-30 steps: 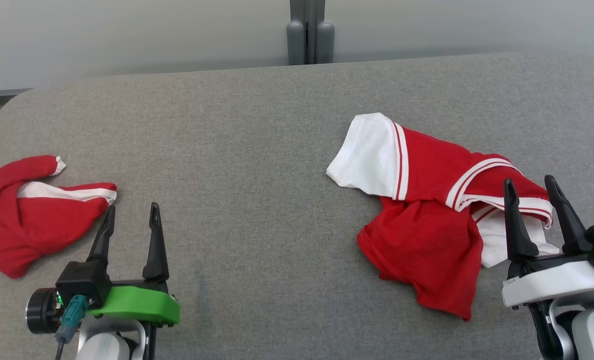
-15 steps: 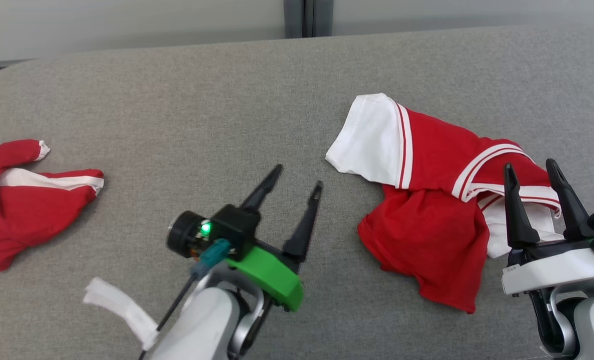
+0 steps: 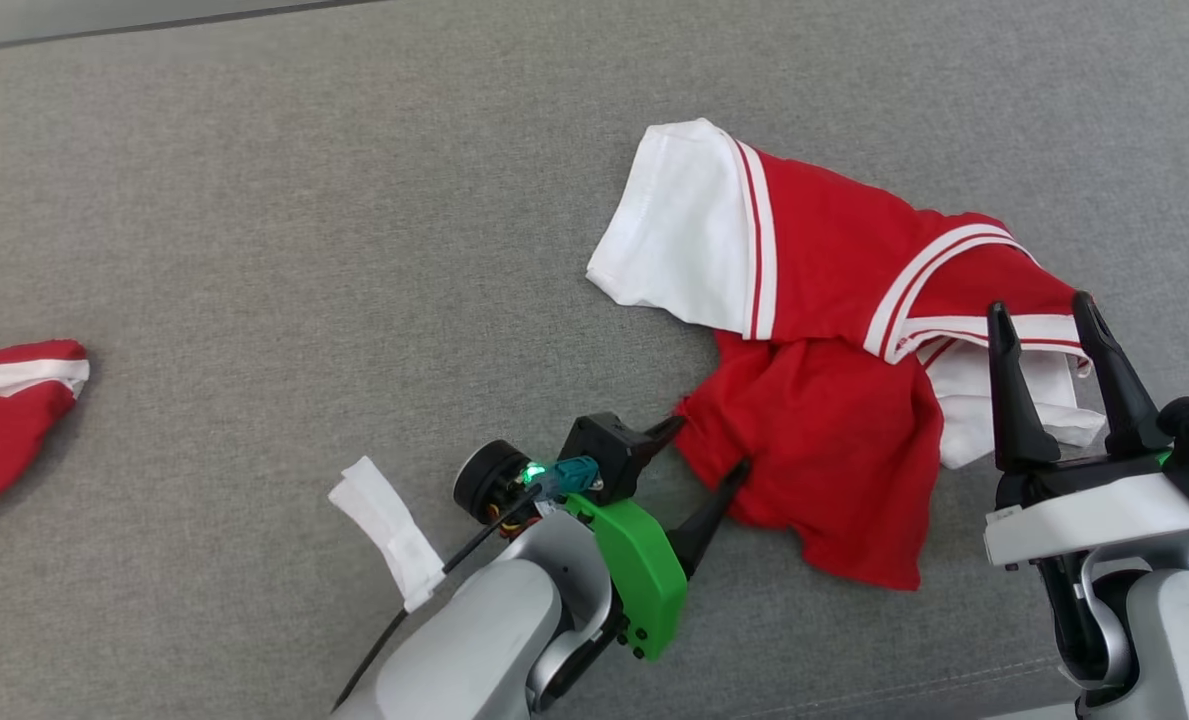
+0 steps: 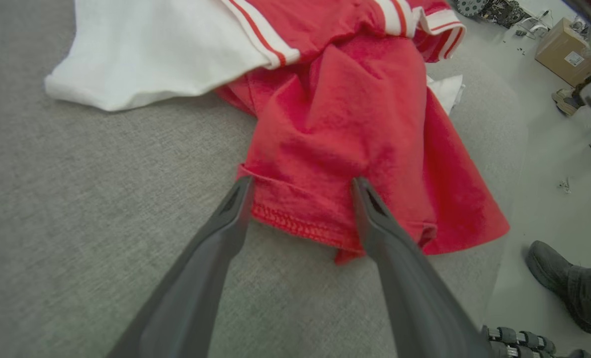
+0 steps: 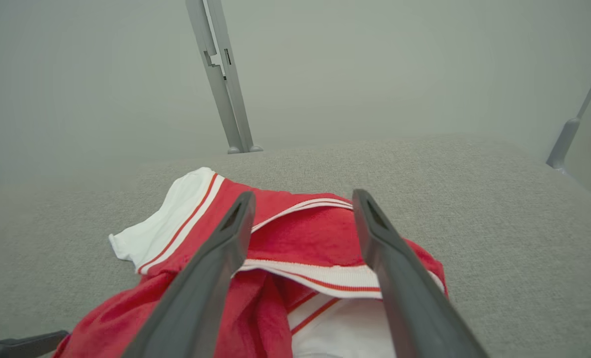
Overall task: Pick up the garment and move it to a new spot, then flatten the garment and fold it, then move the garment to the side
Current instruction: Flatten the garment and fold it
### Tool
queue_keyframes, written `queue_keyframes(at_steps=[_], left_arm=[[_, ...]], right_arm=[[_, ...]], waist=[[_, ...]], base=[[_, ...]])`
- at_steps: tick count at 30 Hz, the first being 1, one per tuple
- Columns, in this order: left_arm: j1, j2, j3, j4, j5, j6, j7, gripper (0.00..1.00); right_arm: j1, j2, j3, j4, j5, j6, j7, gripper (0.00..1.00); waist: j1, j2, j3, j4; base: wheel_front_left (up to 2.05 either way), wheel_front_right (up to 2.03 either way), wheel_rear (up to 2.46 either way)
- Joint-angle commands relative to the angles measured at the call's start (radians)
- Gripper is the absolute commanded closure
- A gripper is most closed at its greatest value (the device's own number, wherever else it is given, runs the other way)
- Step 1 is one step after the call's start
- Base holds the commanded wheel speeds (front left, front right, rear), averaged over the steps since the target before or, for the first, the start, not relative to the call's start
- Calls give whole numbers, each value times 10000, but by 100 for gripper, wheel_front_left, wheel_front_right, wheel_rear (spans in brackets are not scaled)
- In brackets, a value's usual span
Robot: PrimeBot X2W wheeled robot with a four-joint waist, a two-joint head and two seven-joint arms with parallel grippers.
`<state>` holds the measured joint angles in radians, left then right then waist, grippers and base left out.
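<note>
A crumpled red garment (image 3: 824,300) with white sleeves and striped trim lies on the grey cloth table (image 3: 304,200), right of centre. My left gripper (image 3: 709,450), on its green bracket, stands open at the garment's lower left red hem. In the left wrist view that gripper (image 4: 301,181) has the stitched hem of the garment (image 4: 345,114) between its fingertips, jaws apart. My right gripper (image 3: 1041,305) hovers open over the garment's right end, above the striped collar. The right wrist view shows that gripper (image 5: 303,195) held above the garment (image 5: 295,238), with nothing gripped.
A second red piece with a white stripe (image 3: 4,410) lies at the table's far left edge. A grey post (image 5: 223,74) stands behind the table. Beyond the table's near edge are a person's dark shoe (image 4: 568,283) and a cardboard box (image 4: 566,57) on the floor.
The head camera has tilted down and shifted. My left arm has swung from the left side across the table to the garment's red hem. The right gripper has stayed in place, open.
</note>
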<state>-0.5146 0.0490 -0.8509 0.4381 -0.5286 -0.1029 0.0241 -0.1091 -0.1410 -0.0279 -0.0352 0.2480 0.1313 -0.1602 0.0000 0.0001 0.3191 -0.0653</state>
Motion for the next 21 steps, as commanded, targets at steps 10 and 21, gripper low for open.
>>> queue_keyframes(at_steps=[10, 21], left_arm=[[-804, 45, -121, 1142, -453, 492, -1009, 100], [-658, 1212, 962, 470, -374, 1584, -2180, 100]], right_arm=[[-50, 85, -297, 207, 46, -10, -177, 0], [68, 84, -430, 139, 82, -10, -221, 0]], waist=[[0, -1, 67, 22], [0, -1, -392, 392]], base=[[0, 0, 0], [0, 0, 0]])
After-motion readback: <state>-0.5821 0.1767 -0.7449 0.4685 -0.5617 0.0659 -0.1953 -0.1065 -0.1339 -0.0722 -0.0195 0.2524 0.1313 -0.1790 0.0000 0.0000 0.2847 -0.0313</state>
